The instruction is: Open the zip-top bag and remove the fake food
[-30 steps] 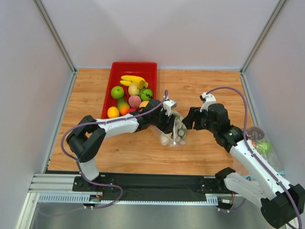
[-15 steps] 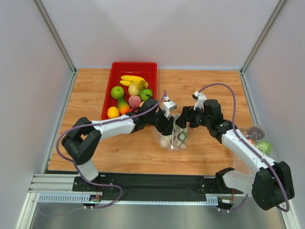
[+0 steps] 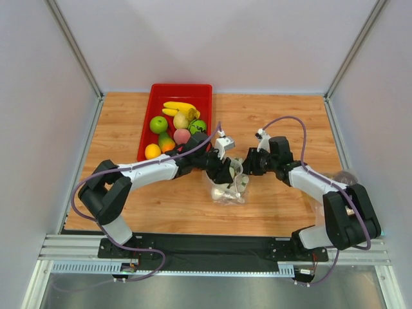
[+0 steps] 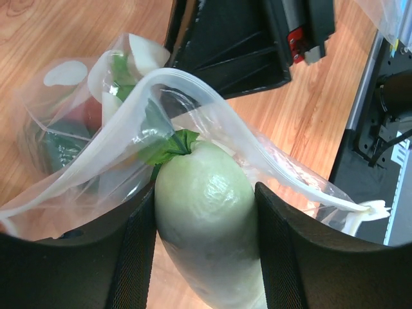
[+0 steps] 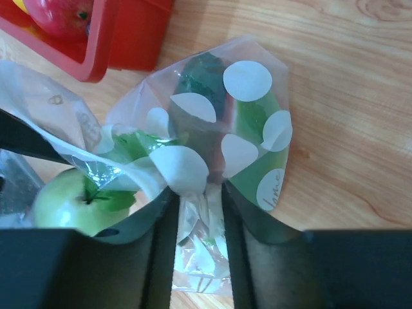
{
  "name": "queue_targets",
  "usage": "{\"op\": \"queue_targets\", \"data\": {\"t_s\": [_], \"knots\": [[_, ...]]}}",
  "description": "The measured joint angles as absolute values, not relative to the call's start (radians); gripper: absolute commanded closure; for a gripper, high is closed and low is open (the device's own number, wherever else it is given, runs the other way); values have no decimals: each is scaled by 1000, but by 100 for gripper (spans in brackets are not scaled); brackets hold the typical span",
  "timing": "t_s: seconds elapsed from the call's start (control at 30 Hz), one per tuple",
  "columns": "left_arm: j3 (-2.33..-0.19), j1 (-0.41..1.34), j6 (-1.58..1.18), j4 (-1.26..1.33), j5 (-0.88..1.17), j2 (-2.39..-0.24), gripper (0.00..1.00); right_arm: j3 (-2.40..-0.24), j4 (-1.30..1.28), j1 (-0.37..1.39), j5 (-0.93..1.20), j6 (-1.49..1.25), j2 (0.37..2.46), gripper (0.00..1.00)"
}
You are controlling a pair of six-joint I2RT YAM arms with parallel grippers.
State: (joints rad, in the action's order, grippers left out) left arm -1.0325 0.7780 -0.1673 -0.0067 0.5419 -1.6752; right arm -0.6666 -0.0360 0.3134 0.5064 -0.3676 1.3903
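Zip-top bag (image 3: 230,190) at mid desk (image 3: 283,212), between both arms: light, soft, slippery film, quick to crumple. Left hand (image 4: 206,215) clamped on pale fake food (image 4: 205,183) at the open mouth. Right hand (image 5: 198,238) narrow, pinching a dotted fold. Surest hold likely the stiffer zip rim. Beyond, red tray (image 3: 145,129) of fruit.

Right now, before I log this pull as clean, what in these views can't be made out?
1. Top view: the mouth of the zip-top bag, hidden under the left gripper and right gripper.
2. Left wrist view: the lower end of the white vegetable, cut off by the bottom edge.
3. Right wrist view: whether the right gripper's fingers truly clamp the bag film; a gap shows.
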Motion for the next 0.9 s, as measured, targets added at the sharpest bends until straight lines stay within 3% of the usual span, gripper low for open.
{"op": "queue_targets", "data": {"t_s": [0.07,0.13,0.9], "knots": [[-1030,778,-164,-13,539,-1663,67,-664,-27,313,511,-373,1404,91],[-1024,778,-161,-20,532,-1645,67,-662,-24,313,511,-375,1405,99],[-945,745,-164,90,472,-1430,68,-654,-58,298,436,-378,1393,100]]}}
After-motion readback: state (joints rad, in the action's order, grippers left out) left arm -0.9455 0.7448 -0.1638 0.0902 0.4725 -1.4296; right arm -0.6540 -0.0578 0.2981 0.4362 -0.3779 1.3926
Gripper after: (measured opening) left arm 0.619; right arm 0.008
